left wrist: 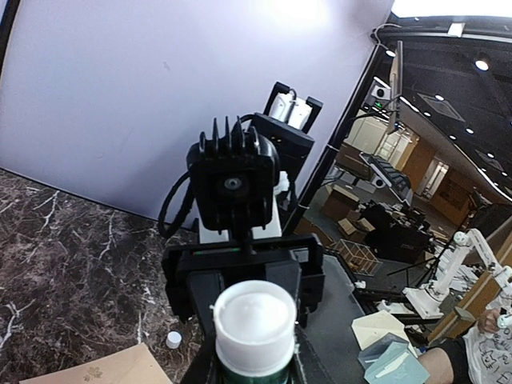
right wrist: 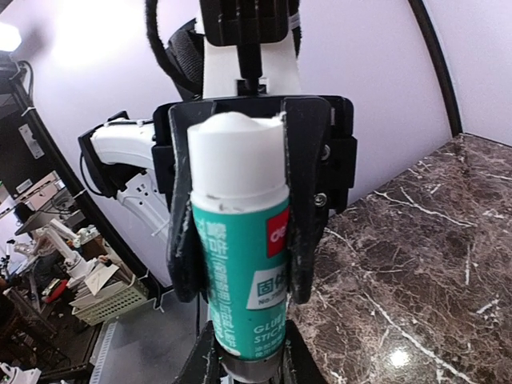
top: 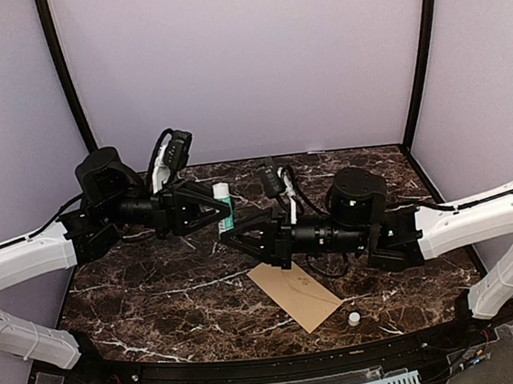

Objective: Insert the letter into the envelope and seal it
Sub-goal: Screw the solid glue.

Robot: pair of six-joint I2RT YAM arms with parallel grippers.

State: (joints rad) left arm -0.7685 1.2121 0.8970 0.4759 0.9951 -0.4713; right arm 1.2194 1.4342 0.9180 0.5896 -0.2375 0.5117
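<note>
- We found the envelope lying flat on the dark marble table, right of centre and towards the near edge. Its long sides ran on a diagonal.
- We noted a faint emblem on its upper face. We could not tell how the flap lay.
- The envelope was touched by neither gripper. It lay below and just in front of the right arm's forearm.
- A small white cap stood on the table just off the envelope's near right corner, apart from it.
- Above the table, behind the envelope, we saw a green-and-white glue stick held in the air between the two arms.
- The left gripper was clenched on the glue stick. In the right wrist view its fingers pressed both sides of the tube just below the white end.
- The right gripper grasped the stick's lower end, with a finger against each side of the base.
- Both arms reached inward from the table's sides and met near the centre.
- Plain lavender walls enclosed the table at the back and sides.
</note>
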